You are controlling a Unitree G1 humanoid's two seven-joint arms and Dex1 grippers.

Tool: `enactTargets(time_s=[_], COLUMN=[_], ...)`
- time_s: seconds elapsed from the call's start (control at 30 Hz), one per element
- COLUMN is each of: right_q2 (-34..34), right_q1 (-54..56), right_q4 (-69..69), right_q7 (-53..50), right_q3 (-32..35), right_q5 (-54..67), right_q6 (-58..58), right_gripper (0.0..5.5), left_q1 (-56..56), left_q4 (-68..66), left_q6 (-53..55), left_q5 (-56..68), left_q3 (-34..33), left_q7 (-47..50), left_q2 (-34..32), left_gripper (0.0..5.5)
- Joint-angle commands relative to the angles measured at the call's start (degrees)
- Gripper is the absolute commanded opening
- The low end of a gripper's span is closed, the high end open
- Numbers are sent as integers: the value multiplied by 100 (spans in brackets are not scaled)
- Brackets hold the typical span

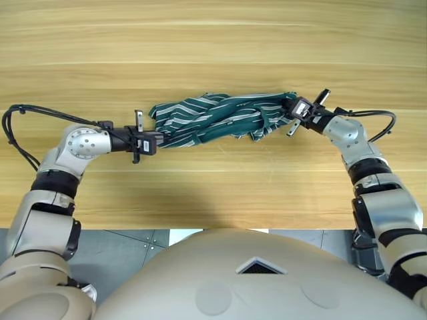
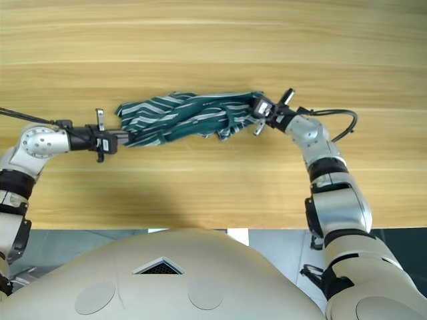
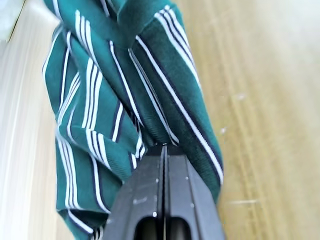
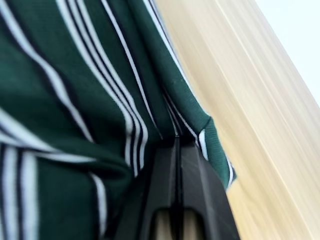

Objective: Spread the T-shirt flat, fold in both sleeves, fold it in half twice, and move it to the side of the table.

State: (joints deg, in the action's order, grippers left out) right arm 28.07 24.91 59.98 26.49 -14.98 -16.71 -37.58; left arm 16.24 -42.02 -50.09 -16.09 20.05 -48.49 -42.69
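Fingers point(image 3: 142, 200) of left gripper point(image 1: 160, 139) and right gripper point(image 1: 293, 106) pinch opposite ends of the bunched T-shirt point(image 1: 220, 117).

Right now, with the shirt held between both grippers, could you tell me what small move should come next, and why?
Probably ease the left gripper and right gripper a little farther apart. Both are shut on opposite ends of the T-shirt, which stretches between them bunched and twisted over the table, so nothing is spread flat yet.

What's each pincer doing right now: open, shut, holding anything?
Left pincer: closed on one end of the T-shirt.
Right pincer: closed on the T-shirt's other end.
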Motion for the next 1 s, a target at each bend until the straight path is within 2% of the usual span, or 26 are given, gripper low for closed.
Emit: enactTargets(time_s=[0.03, 0.13, 0.3, 0.43, 0.5, 0.67, 1.0], right_q2=[84, 85, 209, 322, 380, 521, 399], right_q1=[-542, -1025, -1787, -2059, -2145, -2294, -2205], right_q4=[-484, -1695, -3823, -4343, -4271, -4009, -3842], right_q7=[957, 1986, 3120, 3379, 3434, 3475, 3141], right_q3=[169, 340, 525, 596, 511, 320, 373], right_q5=[693, 1897, 3639, 3803, 3537, 2856, 2355], right_q6=[-295, -444, 93, 465, 543, 667, 621], right_gripper=[1, 1, 1, 1, 1, 73, 255], left_q1=[-3, 32, -8, -31, -318, -804, -560], left_q4=[-56, 73, 958, 1350, 1603, 1593, 1022], left_q6=[-48, -233, -103, 116, 308, 592, 587], left_q5=[304, 861, 2327, 2712, 2715, 1735, 755], left_q3=[43, -50, -316, -533, -338, 262, 324], left_q7=[-176, -272, -654, -804, -1228, -1645, -908], left_q2=[172, 420, 710, 578, 357, 125, 422], left_gripper=[2, 2, 2, 2, 2, 67, 234])
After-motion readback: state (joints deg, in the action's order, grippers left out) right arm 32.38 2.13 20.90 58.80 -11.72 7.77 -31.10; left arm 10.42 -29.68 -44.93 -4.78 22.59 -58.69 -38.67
